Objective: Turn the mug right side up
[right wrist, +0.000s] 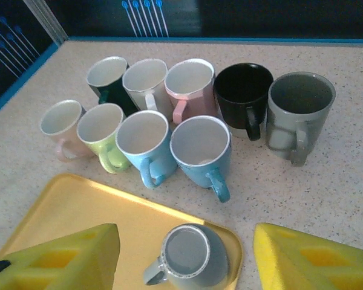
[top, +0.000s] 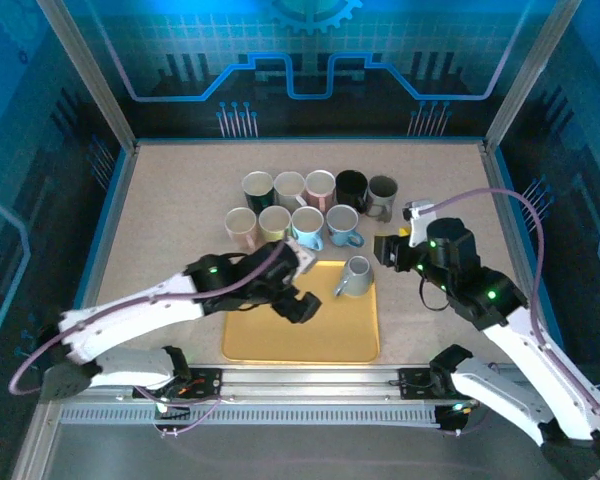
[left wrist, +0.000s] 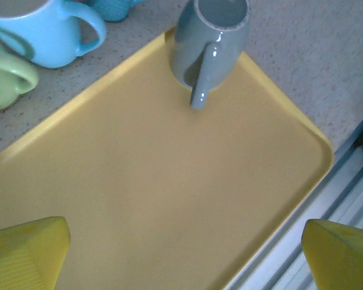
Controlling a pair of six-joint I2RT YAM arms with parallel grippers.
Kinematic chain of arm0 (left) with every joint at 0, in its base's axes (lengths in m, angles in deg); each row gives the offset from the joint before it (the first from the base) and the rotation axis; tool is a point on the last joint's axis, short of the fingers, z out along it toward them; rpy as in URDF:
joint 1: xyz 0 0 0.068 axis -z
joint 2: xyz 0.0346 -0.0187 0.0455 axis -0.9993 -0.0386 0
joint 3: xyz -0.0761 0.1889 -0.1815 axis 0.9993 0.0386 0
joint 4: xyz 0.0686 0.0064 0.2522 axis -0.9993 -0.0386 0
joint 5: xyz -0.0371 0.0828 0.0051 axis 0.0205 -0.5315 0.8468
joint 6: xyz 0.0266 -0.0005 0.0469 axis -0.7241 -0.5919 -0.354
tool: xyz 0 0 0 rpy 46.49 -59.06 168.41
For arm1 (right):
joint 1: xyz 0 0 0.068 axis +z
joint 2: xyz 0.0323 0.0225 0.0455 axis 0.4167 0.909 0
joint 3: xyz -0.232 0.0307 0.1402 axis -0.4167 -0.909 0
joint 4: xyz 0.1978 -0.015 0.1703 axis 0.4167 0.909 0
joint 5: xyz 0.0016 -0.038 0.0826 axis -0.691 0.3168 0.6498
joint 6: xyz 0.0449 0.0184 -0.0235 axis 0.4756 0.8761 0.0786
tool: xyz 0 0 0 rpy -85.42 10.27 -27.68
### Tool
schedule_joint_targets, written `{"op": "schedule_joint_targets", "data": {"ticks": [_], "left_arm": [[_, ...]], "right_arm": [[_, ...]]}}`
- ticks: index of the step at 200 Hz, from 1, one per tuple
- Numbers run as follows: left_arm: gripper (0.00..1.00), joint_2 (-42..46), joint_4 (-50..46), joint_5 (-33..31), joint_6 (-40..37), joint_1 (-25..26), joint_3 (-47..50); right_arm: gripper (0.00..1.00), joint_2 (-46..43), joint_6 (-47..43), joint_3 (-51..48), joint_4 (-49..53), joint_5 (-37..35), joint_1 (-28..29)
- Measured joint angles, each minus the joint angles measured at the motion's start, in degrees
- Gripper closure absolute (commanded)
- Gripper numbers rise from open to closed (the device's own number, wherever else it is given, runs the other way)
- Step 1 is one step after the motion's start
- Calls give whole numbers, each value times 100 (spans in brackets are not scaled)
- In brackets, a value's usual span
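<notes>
yellow fingertips (left wrist: 27,254) of my left gripper (top: 300,304) stand wide apart, holding nothing, over the yellow tray (top: 310,340). the grey mug (top: 357,276) stands upside down, mouth down, in the tray's 1 o'clock corner, handle toward 8 o'clock. my right gripper (top: 390,250) hangs at the mug's 2 o'clock, jaws spread, empty. nine more mugs (top: 308,225) cluster on the table (top: 170,220) at the tray's 12 o'clock.
</notes>
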Motion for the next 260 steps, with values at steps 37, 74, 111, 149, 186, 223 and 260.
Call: {"op": "schedule_joint_targets", "data": {"ticks": [37,74,111,149,186,223,260], "left_arm": [[1,-1727,79,-166,-267,92,-1307],[1,-2986,122,-365,-448,48,-2188],[1,-3834,42,-579,-457,-72,-2863],[1,-4194,17,-619,-450,-212,-3075],[1,-4459,48,-614,-455,-267,-3119],[13,-4651,151,-546,-463,-299,-3119],[37,-4627,243,-348,-391,-341,-3088]], "right_arm": [[29,-925,142,-76,140,52,0],[25,-1692,164,-76,518,90,0],[23,-2087,109,-76,942,68,-2],[23,-2221,79,-79,1097,74,-2],[23,-2232,85,-319,1093,111,-2],[23,-2247,122,-468,1099,168,-2],[24,-2337,122,-468,1106,175,-2]]}}
